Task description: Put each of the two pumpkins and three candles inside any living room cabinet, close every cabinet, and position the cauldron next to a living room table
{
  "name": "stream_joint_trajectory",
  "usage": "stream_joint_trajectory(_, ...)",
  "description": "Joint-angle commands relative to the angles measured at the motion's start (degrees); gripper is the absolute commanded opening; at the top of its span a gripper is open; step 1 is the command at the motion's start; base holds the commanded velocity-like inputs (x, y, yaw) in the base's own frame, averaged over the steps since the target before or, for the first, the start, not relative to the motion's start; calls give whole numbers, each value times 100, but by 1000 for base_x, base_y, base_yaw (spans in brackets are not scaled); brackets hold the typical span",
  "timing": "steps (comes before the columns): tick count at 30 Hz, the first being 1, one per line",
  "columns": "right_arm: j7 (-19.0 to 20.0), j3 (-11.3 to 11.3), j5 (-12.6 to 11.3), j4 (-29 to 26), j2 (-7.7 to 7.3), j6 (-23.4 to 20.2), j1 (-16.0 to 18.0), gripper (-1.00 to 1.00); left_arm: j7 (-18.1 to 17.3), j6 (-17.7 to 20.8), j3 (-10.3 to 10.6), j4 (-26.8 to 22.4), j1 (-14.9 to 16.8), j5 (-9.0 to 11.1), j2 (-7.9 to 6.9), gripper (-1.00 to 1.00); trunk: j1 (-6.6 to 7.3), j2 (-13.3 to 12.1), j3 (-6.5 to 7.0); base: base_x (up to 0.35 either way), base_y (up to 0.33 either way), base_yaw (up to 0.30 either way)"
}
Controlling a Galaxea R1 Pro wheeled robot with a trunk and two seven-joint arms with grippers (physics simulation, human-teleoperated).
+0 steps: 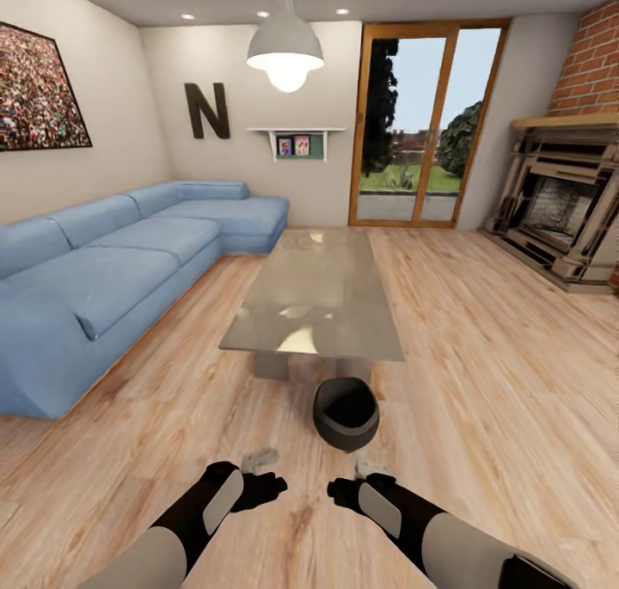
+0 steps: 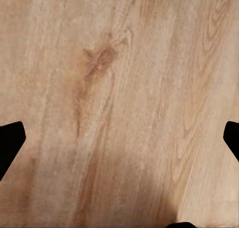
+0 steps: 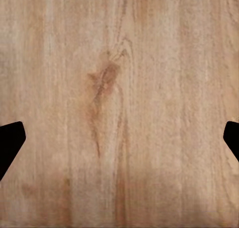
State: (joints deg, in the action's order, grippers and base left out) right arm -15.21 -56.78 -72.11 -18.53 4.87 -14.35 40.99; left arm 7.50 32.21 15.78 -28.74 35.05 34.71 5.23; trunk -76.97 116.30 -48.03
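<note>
The black cauldron (image 1: 346,413) stands upright on the wood floor, close to the near end of the glass-topped table (image 1: 314,288), with a gap between it and the grey base. My left gripper (image 1: 266,486) and right gripper (image 1: 344,490) hover high over the floor just short of the cauldron, side by side. Both are open with nothing between the fingers, and each wrist view has bare floorboards between the left gripper's (image 2: 119,143) and the right gripper's (image 3: 119,143) spread tips. The pumpkins, candles and cabinet are out of view.
A long blue corner sofa (image 1: 103,279) runs along the left wall. A brick fireplace (image 1: 567,211) stands at the right, and a glass patio door (image 1: 425,125) is at the far end. Open wood floor lies on both sides of the table.
</note>
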Motion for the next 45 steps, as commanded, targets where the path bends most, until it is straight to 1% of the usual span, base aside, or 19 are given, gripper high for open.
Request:
stream_joint_trajectory(1,-37,-35,-31,-10,-3,-14,6,100,50,14,29,-9,2,61,-4,100,27,-39,16,-312,35,-103)
stream_joint_trajectory(17,-4,-32,-31,-13,-5,-15,6,100,64,14,26,-17,2,56,9,100,378,-681,390,-325,3,-227)
stream_joint_trajectory(24,19,9,-56,-32,-10,11,-1,100,86,13,41,-17,2,53,7,100,532,-961,556,-334,0,-240)
stream_joint_trajectory(29,11,15,-95,35,-40,264,-19,100,110,13,56,-12,2,25,-12,100,642,-1162,676,-334,0,-237)
stream_joint_trajectory(33,40,26,-118,63,-128,1020,-66,100,129,13,68,-3,2,-14,-28,100,730,-1322,772,-333,0,-237)
stream_joint_trajectory(35,117,26,-129,104,-174,1298,-70,100,139,6,82,37,2,-18,-28,100,773,-1403,819,-333,0,-252)
stream_joint_trajectory(38,259,27,-135,202,-197,1445,-73,100,143,-28,84,69,-2,-17,-9,100,839,-1523,888,-334,0,-259)
stream_joint_trajectory(40,326,27,-154,387,-200,1499,-73,100,141,-55,100,114,-6,-15,-4,100,883,-1603,934,-335,0,-264)
stream_joint_trajectory(43,504,27,-278,771,-198,1561,-73,100,128,-113,114,334,-28,-20,-24,100,949,-1723,1002,-336,0,-265)
stream_joint_trajectory(45,708,27,-438,964,-201,1624,-78,100,93,-305,120,628,-36,-24,-23,100,993,-1804,1048,-336,0,-266)
